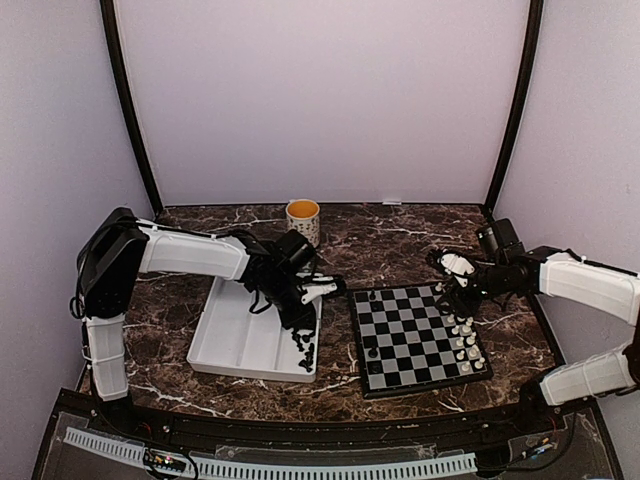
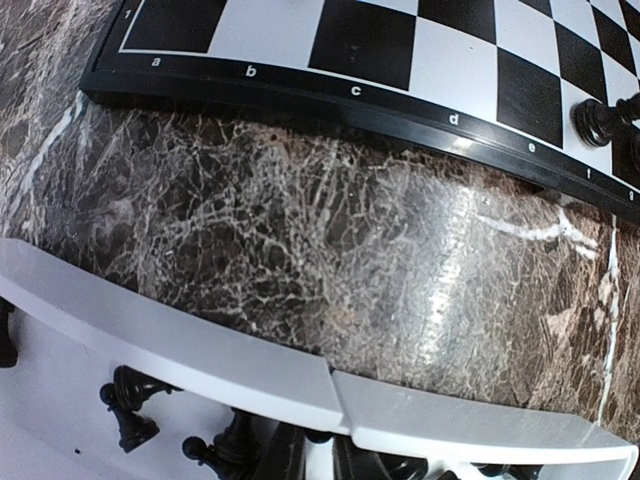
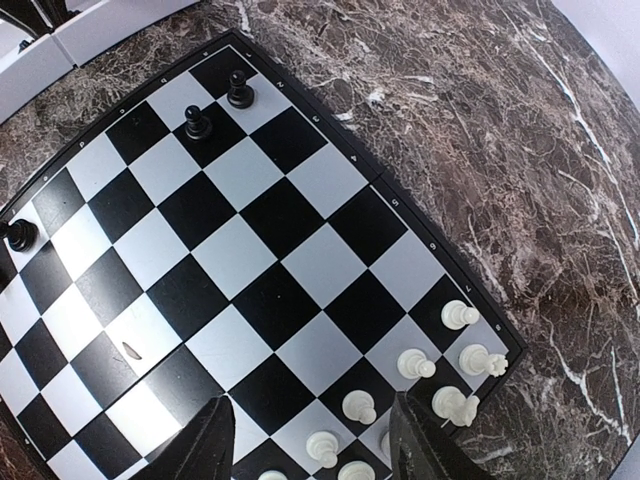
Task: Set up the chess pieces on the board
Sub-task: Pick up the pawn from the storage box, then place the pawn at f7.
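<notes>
**Near to far.** Nearest the arm bases, the white compartmented tray (image 1: 235, 345) holds the unplaced black chessmen (image 1: 305, 352), heaped at its right-hand end, just beside the chessboard (image 1: 415, 335). The left claw (image 1: 300, 322) reaches down into this heap with its jaws all but closed. Whether a chessman is pinched between them cannot be told. The step in hand is judged to be the picking of a black piece. The next move calls for a lift clear of the tray wall and a short carry across the strip of bare marble desk (image 2: 300, 230) to the board's left-hand ranks, where four placed black pieces (image 3: 198, 122) stand apart. Along the board's rim the file letters (image 2: 355, 90) a to e read in white. Farther right, the right claw (image 3: 310, 425) hovers half open and empty above the white chessmen (image 3: 415, 363), ranked along the board's right edge. A mug (image 1: 303, 218) stands at the far edge.
</notes>
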Robot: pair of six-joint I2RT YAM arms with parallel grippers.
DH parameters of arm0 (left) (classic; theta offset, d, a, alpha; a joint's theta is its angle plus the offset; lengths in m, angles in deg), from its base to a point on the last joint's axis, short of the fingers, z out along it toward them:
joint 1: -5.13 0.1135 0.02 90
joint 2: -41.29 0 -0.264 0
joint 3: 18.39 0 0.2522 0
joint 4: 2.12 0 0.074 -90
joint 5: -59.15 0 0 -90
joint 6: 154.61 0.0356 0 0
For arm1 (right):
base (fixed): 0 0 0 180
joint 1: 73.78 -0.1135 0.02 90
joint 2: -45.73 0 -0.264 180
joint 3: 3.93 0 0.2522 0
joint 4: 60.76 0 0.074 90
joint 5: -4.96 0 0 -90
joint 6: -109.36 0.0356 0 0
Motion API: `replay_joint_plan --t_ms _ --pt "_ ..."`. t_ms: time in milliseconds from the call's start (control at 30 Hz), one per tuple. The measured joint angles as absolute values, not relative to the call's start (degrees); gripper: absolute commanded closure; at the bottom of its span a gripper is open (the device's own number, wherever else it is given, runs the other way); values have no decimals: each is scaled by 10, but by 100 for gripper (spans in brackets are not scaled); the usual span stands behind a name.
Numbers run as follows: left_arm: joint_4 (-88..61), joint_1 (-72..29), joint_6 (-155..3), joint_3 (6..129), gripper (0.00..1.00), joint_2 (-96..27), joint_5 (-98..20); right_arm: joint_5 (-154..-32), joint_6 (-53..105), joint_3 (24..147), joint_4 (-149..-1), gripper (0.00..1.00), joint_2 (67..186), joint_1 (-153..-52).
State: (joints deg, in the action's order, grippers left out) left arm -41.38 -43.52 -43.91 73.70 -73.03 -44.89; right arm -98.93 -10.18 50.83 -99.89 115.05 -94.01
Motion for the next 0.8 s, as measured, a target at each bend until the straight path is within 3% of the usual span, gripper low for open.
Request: replay_joint_plan --t_ms 600,800 --pt "-425 -435 -456 714 96 -666 -423 -990 -102 508 -999 45 1149 -940" --pt "-447 -447 -475 781 95 -656 -438 -990 -102 508 -999 45 1149 -940"
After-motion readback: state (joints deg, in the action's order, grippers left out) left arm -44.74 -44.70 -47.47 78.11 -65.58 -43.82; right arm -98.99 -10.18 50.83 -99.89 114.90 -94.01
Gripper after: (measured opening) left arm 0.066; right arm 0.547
